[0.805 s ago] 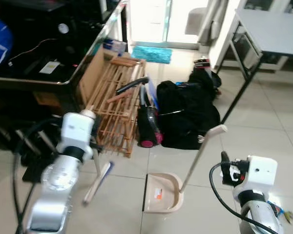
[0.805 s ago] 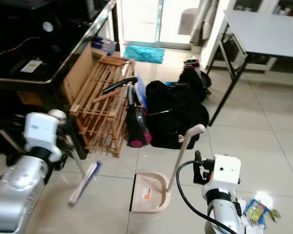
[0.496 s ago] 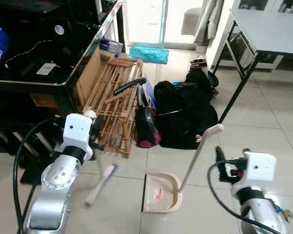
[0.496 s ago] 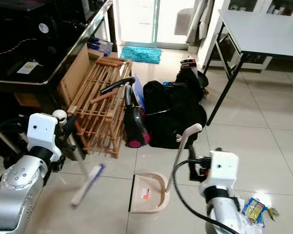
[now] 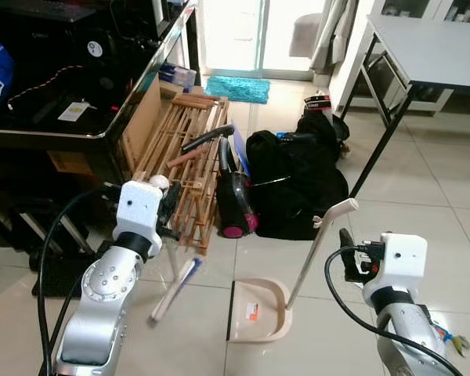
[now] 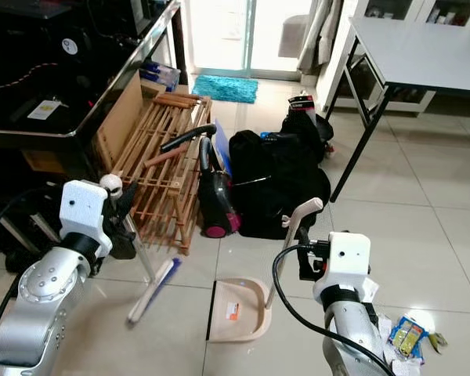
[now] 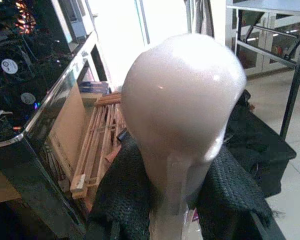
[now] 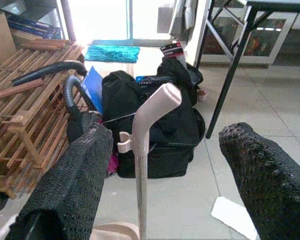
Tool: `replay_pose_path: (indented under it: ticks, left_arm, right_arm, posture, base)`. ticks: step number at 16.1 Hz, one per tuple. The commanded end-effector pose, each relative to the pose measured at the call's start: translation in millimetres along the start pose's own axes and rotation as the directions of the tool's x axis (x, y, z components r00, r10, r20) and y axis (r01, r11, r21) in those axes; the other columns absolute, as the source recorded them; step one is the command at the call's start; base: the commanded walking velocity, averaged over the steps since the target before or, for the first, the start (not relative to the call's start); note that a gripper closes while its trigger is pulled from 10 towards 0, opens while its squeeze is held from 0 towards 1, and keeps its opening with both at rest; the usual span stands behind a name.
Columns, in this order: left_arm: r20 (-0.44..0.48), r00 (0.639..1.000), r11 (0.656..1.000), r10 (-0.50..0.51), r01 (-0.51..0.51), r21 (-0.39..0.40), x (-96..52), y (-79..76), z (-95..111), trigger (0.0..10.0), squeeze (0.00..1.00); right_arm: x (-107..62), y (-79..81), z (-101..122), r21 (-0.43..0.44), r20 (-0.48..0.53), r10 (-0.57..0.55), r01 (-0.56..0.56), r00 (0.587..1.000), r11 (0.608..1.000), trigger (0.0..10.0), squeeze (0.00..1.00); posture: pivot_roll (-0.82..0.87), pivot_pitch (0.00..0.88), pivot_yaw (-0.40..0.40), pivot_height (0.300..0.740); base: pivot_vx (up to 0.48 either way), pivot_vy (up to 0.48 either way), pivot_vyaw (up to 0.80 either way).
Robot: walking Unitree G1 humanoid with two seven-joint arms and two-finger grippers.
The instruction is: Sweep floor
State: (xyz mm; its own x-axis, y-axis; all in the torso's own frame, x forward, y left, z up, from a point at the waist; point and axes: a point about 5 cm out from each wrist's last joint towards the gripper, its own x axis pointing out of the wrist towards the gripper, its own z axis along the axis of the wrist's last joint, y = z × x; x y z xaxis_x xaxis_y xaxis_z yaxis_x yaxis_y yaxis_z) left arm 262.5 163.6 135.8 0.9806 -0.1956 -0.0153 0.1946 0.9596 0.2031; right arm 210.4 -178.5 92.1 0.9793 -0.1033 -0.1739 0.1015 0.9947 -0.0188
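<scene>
My left gripper (image 5: 169, 210) is shut on the pale handle of a broom (image 7: 182, 105), just below its rounded top. The broom slants down to its head (image 5: 176, 288) on the tiles, left of the dustpan. The beige dustpan (image 5: 258, 310) lies flat on the floor, and its long handle (image 5: 321, 243) stands upright. My right gripper (image 8: 166, 159) is open just short of that handle, with one black finger (image 8: 72, 182) on each side and neither touching it. Crumpled wrappers (image 6: 407, 337) lie on the floor by my right side.
A wooden slatted rack (image 5: 188, 153) stands beside the black desk (image 5: 102, 129) at left. A vacuum cleaner (image 5: 235, 205) and a black bag (image 5: 298, 182) sit behind the dustpan. A grey table (image 5: 435, 47) stands at the back right, with a teal mat (image 5: 236, 88) by the door.
My left arm has swung the broom to the right, and its head now lies nearer the dustpan. The right gripper has edged closer to the dustpan handle. The dustpan has stayed in place.
</scene>
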Motion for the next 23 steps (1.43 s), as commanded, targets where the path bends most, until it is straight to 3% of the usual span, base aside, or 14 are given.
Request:
replay_pose_path:
  ticks: [1, 3, 7, 12, 14, 16, 19, 23]
  left_arm:
    - [0.055, 0.998, 0.999, -0.011, 0.009, 0.030, 1.9, 0.1, 9, 10.0, 0.00]
    - [0.065, 0.997, 0.999, -0.031, 0.028, 0.044, 3.7, 0.1, 11, 10.0, 0.00]
    - [0.078, 0.996, 0.996, -0.040, 0.033, 0.087, 9.3, 4.3, 18, 10.0, 0.00]
    - [0.043, 0.998, 0.995, -0.047, 0.043, 0.087, -8.4, 3.4, 17, 10.0, 0.00]
    - [0.022, 0.999, 0.995, -0.039, 0.037, 0.090, -13.4, 2.0, 10, 10.0, 0.00]
    - [-0.017, 1.000, 0.995, -0.021, 0.023, 0.098, -23.0, 7.4, 9, 10.0, 0.00]
    - [-0.004, 1.000, 0.990, -0.022, 0.022, 0.138, -28.0, 13.1, 18, 10.0, 0.00]
    - [-0.010, 1.000, 0.991, -0.012, 0.013, 0.136, -31.8, 13.8, 20, 10.0, 0.00]
  right_arm:
    - [3.0, 1.9, 2, 0.024, 0.008, 0.010, -0.010, 1.000, 1.000, 10.0, 0.00]
    - [4.9, 8.8, 10, 0.076, 0.051, 0.016, -0.020, 0.999, 0.997, 10.0, 0.00]
    - [3.6, 14.9, 3, 0.068, 0.037, 0.052, -0.054, 0.998, 0.996, 10.0, 0.00]
    - [-2.9, 11.7, 7, 0.079, 0.066, 0.078, -0.083, 0.995, 0.993, 10.0, 0.00]
    - [0.3, 14.0, 9, 0.084, 0.084, 0.081, -0.088, 0.993, 0.993, 10.0, 1.00]
    - [13.3, 20.8, 14, 0.077, 0.111, 0.059, -0.068, 0.992, 0.995, 10.0, 1.00]
    - [35.4, 29.0, 21, 0.104, 0.122, 0.072, -0.084, 0.990, 0.991, 10.0, 1.00]
    - [54.0, 23.3, 19, 0.124, 0.103, 0.034, -0.047, 0.994, 0.991, 10.0, 1.00]
  posture:
    - [-0.06, 0.010, 0.032, 0.740]
    - [-0.07, 0.012, 0.047, 0.740]
    - [-0.09, 0.037, 0.052, 0.740]
    - [-0.07, 0.097, 0.034, 0.740]
    - [-0.06, 0.121, 0.019, 0.740]
    - [-0.03, 0.150, 0.011, 0.740]
    - [-0.02, 0.181, -0.001, 0.740]
    - [-0.01, 0.191, -0.013, 0.740]
  base:
    - [0.000, 0.000, 0.00]
    - [0.000, 0.000, 0.00]
    - [0.000, 0.000, 0.00]
    - [0.000, 0.000, 0.00]
    - [0.000, 0.000, 0.00]
    - [0.000, 0.000, 0.00]
    - [0.000, 0.000, 0.00]
    - [0.000, 0.000, 0.00]
